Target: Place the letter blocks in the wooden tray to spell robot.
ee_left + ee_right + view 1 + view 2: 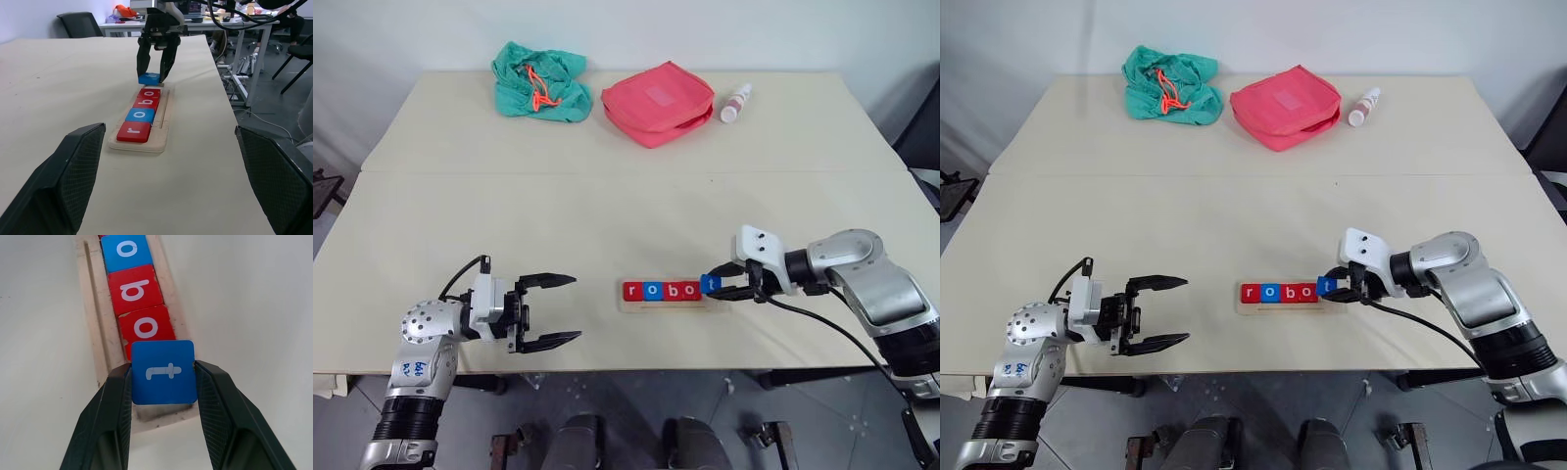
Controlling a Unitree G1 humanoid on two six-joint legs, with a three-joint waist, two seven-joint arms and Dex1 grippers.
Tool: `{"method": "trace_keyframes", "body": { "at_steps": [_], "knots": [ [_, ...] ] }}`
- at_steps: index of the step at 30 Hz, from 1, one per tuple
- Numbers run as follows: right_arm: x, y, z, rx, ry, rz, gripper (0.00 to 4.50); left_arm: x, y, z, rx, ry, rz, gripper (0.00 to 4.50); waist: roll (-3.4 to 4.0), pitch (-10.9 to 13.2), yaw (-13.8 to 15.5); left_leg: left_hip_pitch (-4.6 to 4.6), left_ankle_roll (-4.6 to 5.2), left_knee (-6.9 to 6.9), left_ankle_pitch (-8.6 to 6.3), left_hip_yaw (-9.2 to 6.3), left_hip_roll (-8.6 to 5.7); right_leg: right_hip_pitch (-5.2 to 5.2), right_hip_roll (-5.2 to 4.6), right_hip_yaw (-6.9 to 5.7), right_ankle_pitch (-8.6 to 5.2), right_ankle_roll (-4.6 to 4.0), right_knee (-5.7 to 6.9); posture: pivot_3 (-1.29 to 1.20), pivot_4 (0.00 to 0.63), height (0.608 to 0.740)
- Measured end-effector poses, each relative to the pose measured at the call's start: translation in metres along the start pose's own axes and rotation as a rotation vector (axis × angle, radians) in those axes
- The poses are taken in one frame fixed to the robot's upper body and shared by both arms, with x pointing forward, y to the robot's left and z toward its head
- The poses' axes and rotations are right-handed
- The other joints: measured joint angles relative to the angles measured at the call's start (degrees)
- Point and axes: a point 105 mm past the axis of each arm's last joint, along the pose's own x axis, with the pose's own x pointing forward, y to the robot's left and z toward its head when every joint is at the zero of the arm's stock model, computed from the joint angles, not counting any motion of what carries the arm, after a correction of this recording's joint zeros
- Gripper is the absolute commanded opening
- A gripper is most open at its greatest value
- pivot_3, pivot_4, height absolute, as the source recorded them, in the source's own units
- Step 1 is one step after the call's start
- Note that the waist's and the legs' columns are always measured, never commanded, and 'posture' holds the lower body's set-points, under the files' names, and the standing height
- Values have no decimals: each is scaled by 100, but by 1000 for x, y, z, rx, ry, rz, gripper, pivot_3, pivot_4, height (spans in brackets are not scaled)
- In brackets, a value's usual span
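Observation:
The wooden tray (pixel 663 305) lies near the table's front edge, holding a red r (pixel 631 291), a blue o (pixel 652 290), a red b (pixel 673 290) and a red o (pixel 691 290) in a row. My right gripper (pixel 717 284) is shut on the blue t block (pixel 164 371) and holds it just over the tray's right end (pixel 161 415). Both fingers (pixel 112 401) press the block's sides. My left gripper (pixel 553 310) hangs open left of the tray, with nothing between its fingers.
At the back of the table lie a green cloth bag (pixel 539 82), a red zip pouch (pixel 657 102) and a small white bottle (pixel 735 103). The table's front edge (pixel 636 368) runs just below the tray.

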Motion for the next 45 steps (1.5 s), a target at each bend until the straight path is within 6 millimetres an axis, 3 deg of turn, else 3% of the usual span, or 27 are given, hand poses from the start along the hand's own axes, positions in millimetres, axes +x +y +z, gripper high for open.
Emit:
{"method": "trace_keyframes", "body": {
  "at_steps": [10,19,29,37,45],
  "knots": [
    [2,0,-11,-20,31,40,1472,-1,-1,-2,-9,4,19,4500,0,0,0,0,0,-1,0,0,0,0,0,0,0,0,0,0,150,740],
    [2,-2,-10,-48,32,40,4482,-1,-1,-2,-11,4,26,4500,0,0,0,0,0,-1,0,0,0,0,0,-1,0,0,0,0,150,740],
    [-17,-8,-7,5,-9,-59,4482,-1,3,-2,-6,4,48,4500,0,0,14,0,0,0,0,-1,0,1,-1,-1,0,0,-1,0,150,740],
    [-50,-2,-33,132,-146,-212,4482,-4,15,-3,-18,22,163,4500,0,0,21,1,0,-2,0,1,-1,2,-1,-1,0,0,0,0,150,740],
    [-71,6,-63,191,-216,-195,4482,-25,42,1,5,72,382,4500,-1,0,12,2,0,-1,0,4,0,4,-1,-1,0,0,-1,0,150,740]
  ]
}}
